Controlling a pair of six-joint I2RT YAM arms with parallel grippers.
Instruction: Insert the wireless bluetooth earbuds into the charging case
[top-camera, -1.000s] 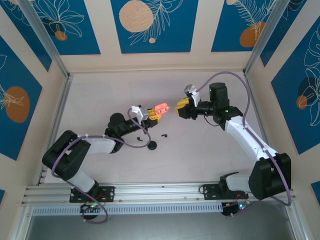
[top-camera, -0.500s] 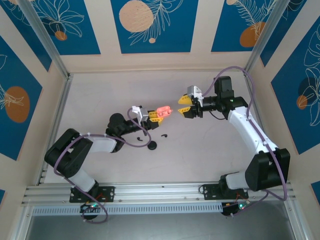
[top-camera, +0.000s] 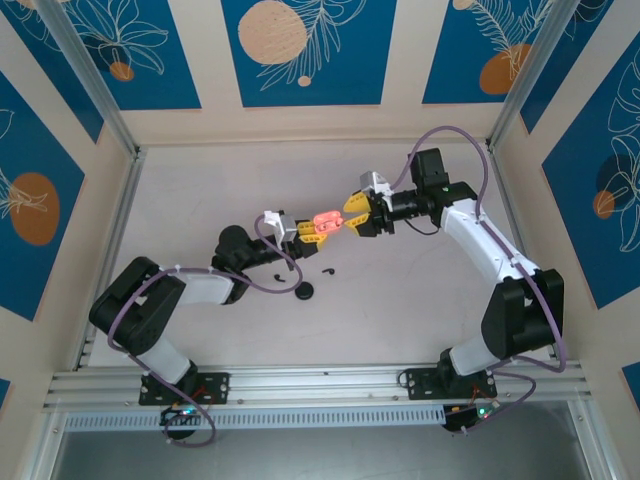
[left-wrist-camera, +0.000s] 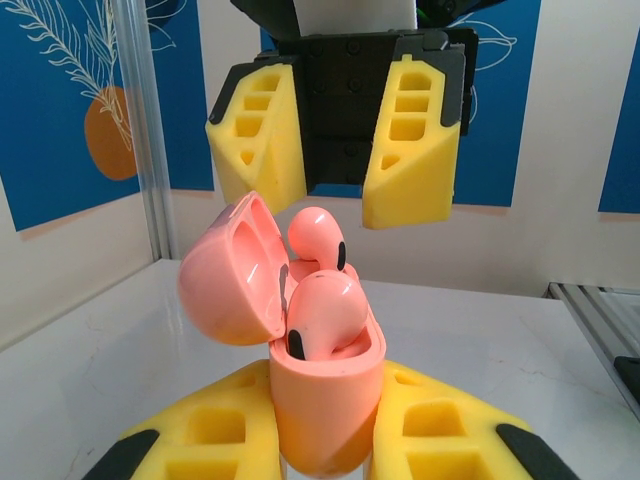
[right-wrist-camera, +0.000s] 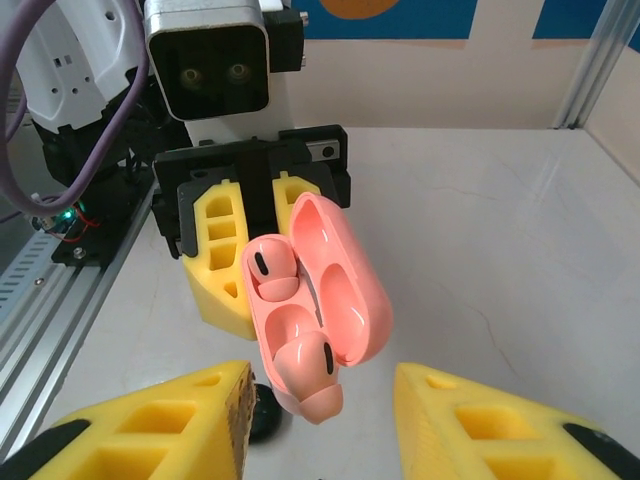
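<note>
Top external: right gripper (top-camera: 350, 214), jaws apart, now nearer charging case (top-camera: 325, 219) clamped in left gripper (top-camera: 315, 230).

Two pink buds (left-wrist-camera: 322, 305), perhaps two black (top-camera: 328, 269)

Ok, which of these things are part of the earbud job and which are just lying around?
Job: pink charging case, lid open, in the left gripper; pink earbuds at its mouth; right gripper, open, facing it; probably the two black comma-shaped buds on the table.
Lying about: black round piece beside them.
</note>
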